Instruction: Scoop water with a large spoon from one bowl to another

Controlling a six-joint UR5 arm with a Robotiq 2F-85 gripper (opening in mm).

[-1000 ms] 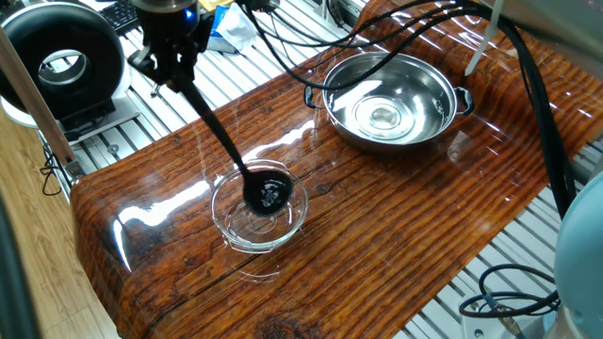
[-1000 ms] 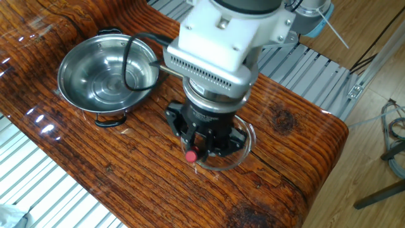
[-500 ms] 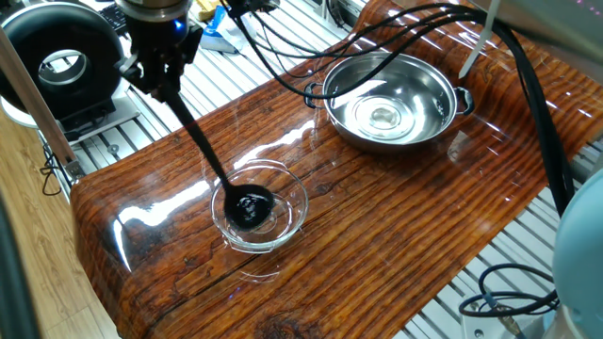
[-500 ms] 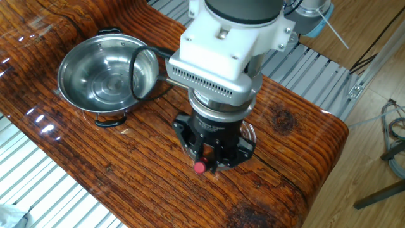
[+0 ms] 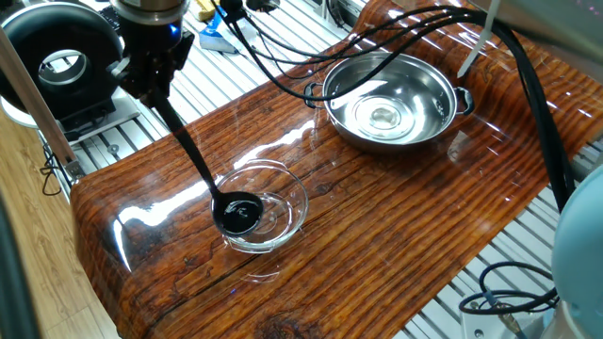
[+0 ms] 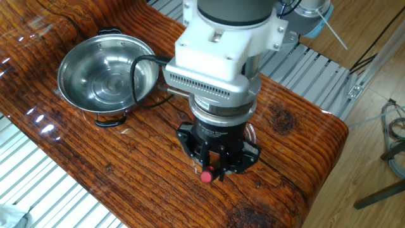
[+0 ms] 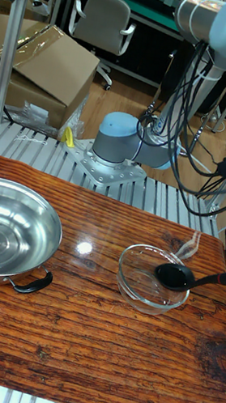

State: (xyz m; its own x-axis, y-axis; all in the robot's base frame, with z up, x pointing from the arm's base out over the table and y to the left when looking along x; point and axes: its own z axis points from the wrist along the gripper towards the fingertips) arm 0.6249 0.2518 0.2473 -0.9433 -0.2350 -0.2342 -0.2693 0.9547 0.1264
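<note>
Gripping the long slim handle of the all-black plastic ladle, our two-finger gripper is staying pinched near the red-marked tip, which is poking out beneath it. We are seeing the ladle slanting down from the gripper, its round deep cup held just above the small clear glass bowl, close to the side of the rim facing the arm. Water is glinting faintly in that cup. The wide shiny stainless-steel bowl with black side handles is resting well apart from the glass bowl on the glossy wooden table.
</note>
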